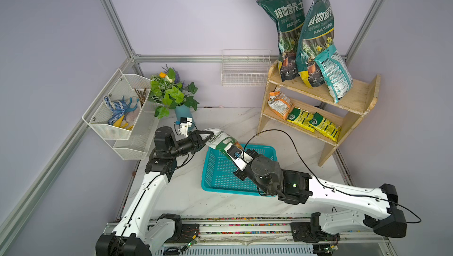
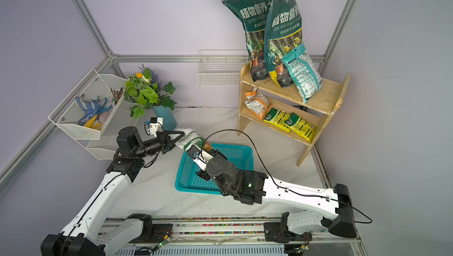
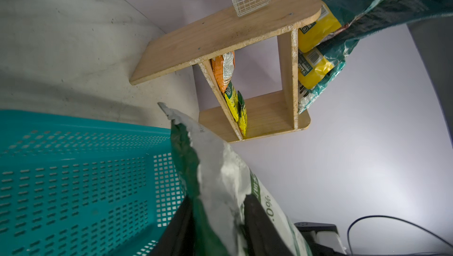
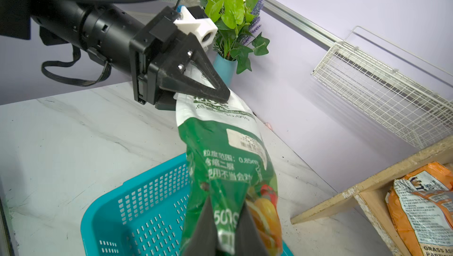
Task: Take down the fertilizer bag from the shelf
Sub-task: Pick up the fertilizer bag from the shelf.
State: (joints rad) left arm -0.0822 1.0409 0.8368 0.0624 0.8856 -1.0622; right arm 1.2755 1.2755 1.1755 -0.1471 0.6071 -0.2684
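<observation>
Lilac walls close in a white marbled bench (image 1: 196,200), and over it a fertilizer bag (image 1: 220,140) hangs in the air, off the pale wooden shelf (image 1: 355,92) and well apart from it. The bag is a soft, creased pouch: white at one end, deep green at the other. White Chinese print and a pale label sit on the green part, and a picture of red and orange fruit lies near the green end, as the right wrist view shows (image 4: 225,164).

Only the right arm holds it. The left fingers (image 4: 196,80) are closing on the white end, one above and one below the film. The right fingers (image 4: 248,232) are clamped on the green end, pinching it by the fruit picture.

The bag stretches between the two grippers, above the far left corner of the teal basket (image 1: 262,148). In both top views its long axis lies roughly level, running from the left fingers back on the left toward the right fingers nearer the robot. The white end points to the robot's left and the printed face is turned upward (image 2: 191,139).
</observation>
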